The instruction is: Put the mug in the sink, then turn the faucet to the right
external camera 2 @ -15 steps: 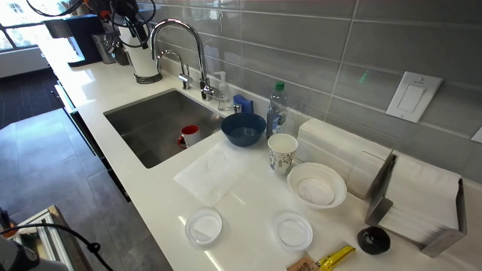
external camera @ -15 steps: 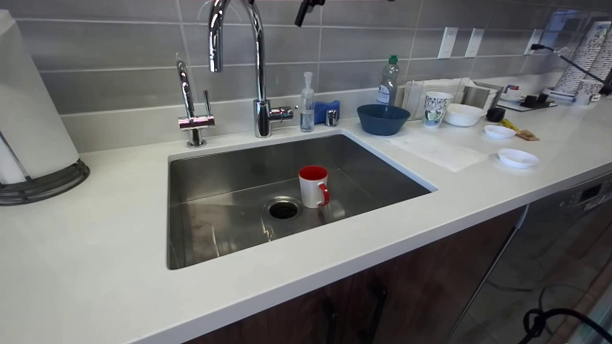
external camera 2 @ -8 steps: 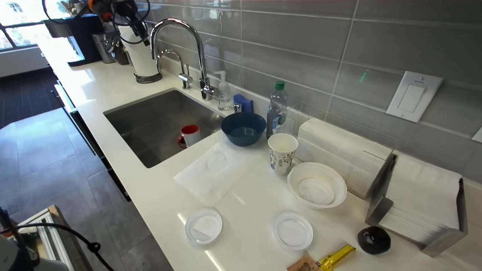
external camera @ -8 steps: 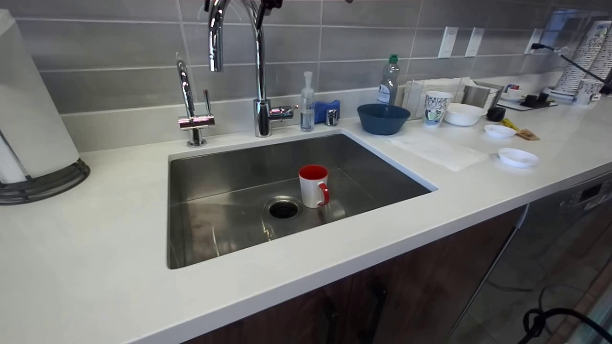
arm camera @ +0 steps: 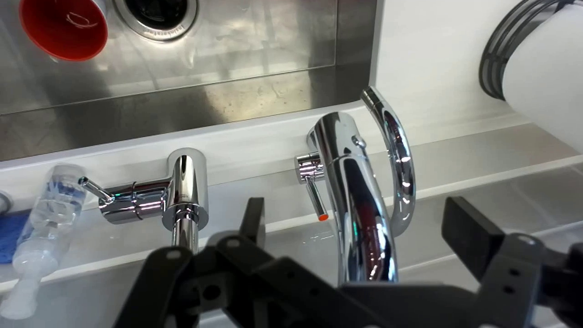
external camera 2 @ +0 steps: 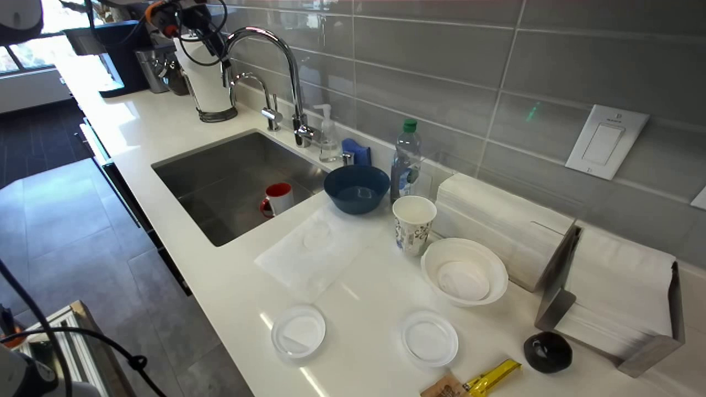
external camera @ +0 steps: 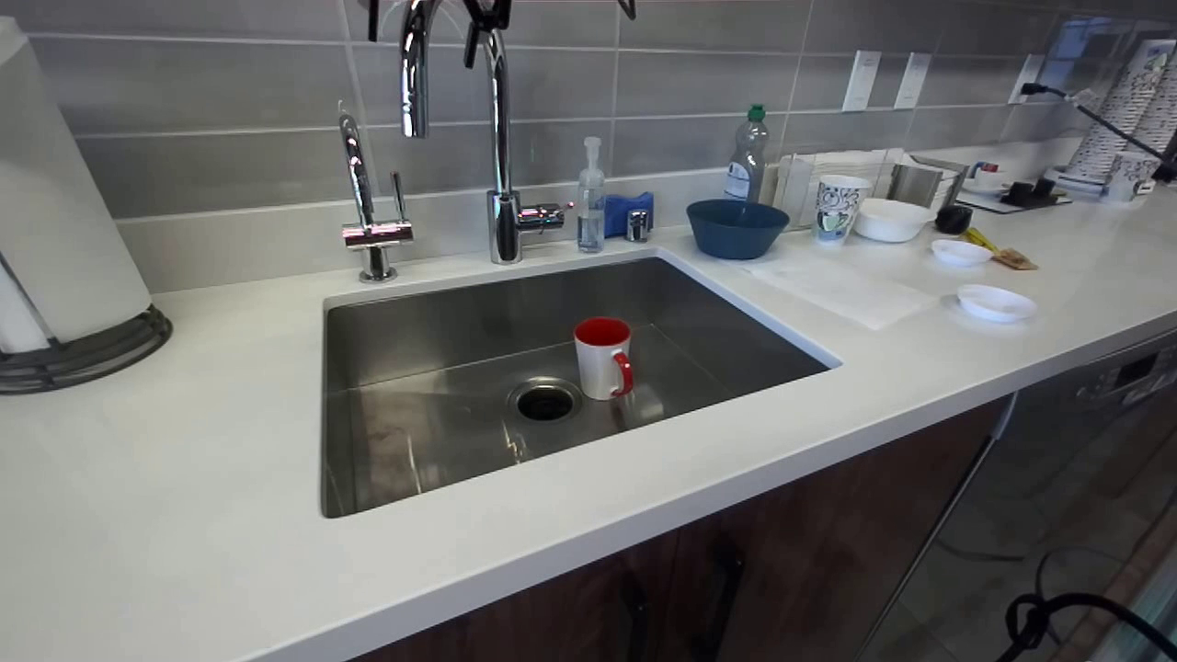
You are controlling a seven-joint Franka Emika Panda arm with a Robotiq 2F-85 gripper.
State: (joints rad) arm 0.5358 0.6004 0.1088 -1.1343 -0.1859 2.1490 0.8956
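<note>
"Mug (external camera: 602, 368): where, in an exterior view?"

"Upright in the sink (external camera: 460, 326), beside its drain (external camera: 544, 403). The tall faucet (external camera: 500, 156) and the soap dispenser (external camera: 591, 207) stand between the sink and the tiled wall (external camera: 230, 92)."

"And the robot arm (external camera 2: 194, 20), in an exterior view?"

"Higher than the sink. A blue bowl (external camera 2: 356, 193) sits just beside the sink; a paper cup (external camera 2: 413, 226) and a white bowl (external camera 2: 464, 273) stand farther from it."

"Then the wrist view: what of the gripper (arm camera: 362, 230)?"

"Released: its fingers (arm camera: 471, 237) stand wide apart above the sink's level. The tall faucet's spout (arm camera: 357, 196) shows between them, gaps on both sides; its depth cannot be told. The mug's red inside shows in the sink."
</note>
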